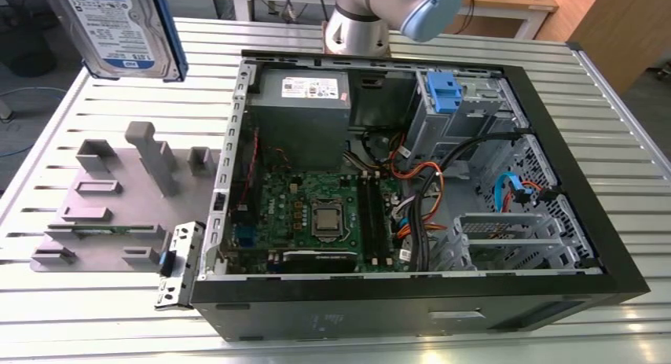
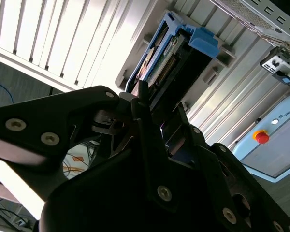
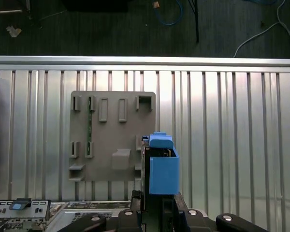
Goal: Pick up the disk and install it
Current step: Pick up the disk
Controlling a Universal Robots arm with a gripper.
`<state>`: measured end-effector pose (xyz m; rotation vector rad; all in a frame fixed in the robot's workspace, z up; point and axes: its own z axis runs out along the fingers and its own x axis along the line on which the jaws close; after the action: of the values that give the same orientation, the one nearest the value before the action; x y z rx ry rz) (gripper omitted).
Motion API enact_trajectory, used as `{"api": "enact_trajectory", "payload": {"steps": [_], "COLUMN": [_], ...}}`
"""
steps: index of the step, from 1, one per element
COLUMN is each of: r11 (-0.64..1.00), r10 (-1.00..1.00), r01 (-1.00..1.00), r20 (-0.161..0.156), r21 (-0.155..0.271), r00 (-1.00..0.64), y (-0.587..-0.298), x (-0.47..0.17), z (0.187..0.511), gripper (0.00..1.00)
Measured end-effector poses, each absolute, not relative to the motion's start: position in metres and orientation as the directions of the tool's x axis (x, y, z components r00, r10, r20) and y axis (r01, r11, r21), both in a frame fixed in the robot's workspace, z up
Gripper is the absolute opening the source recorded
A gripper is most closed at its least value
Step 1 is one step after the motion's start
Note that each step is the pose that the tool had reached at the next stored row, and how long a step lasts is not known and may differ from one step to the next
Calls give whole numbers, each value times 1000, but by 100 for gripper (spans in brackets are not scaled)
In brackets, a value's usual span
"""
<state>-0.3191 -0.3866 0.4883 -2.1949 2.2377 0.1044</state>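
Blue-framed disk is clamped edge-on in gripper jaws | held above tabletop, clear of grey holder plate | not yet in case.

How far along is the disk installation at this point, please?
Done: the disk is up off the table. In hand: the gripper is shut on it and holds it in the air above the edge of the grey holder, to the side of the open computer case. Left: the disk is not yet inside the case.
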Motion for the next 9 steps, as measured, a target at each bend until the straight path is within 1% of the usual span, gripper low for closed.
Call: {"api": "enact_trajectory", "payload": {"steps": [9], "r11": [18], "r10": [-999], "r01": [-999], "r20": [-50], "r21": [44], "r00": [-20], "y": [-387], "x": [-300], "z": [488], "gripper": [35]}}
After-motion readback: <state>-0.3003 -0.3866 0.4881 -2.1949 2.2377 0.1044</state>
